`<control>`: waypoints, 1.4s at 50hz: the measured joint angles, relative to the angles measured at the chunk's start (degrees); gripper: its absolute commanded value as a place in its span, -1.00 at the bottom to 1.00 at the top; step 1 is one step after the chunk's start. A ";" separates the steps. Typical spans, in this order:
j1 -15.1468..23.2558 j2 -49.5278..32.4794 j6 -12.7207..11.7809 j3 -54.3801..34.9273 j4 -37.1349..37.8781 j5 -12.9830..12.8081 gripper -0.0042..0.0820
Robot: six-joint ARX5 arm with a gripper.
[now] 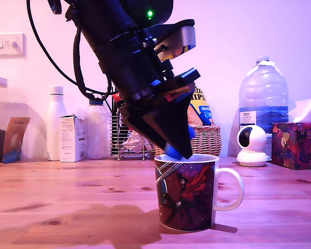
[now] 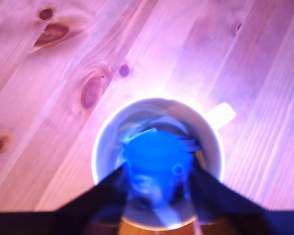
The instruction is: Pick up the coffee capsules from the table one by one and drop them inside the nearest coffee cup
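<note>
The dark mug [image 1: 186, 192] with red-caped figure artwork and a white handle stands on the pine table [image 1: 67, 202]. My gripper [image 1: 177, 150] hangs right over its white rim, tips pointing down into the opening, opening around a bright blue capsule [image 1: 172, 151]. From the wrist camera, the blue capsule [image 2: 157, 161] sits between my two dark fingers [image 2: 108, 188], directly above the mug's mouth [image 2: 105, 142]. More blue shows inside the mug behind the capsule, but it is too blurred to tell apart.
Along the back wall stand a white bottle [image 1: 56, 122], a small carton [image 1: 72, 138], a wire rack [image 1: 125, 136], a wicker basket [image 1: 205, 140], a large water bottle [image 1: 263, 101], a white camera [image 1: 252, 145] and a tissue box [image 1: 296, 145].
</note>
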 measured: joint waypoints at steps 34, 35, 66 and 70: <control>1.73 -10.97 -0.02 0.09 -3.19 -0.74 -0.96; 1.99 -11.43 -0.02 0.11 -3.34 -0.74 -0.96; 23.15 -22.01 0.28 -12.63 10.54 4.39 -0.96; 26.86 -22.69 -0.02 -16.13 14.23 5.40 -0.96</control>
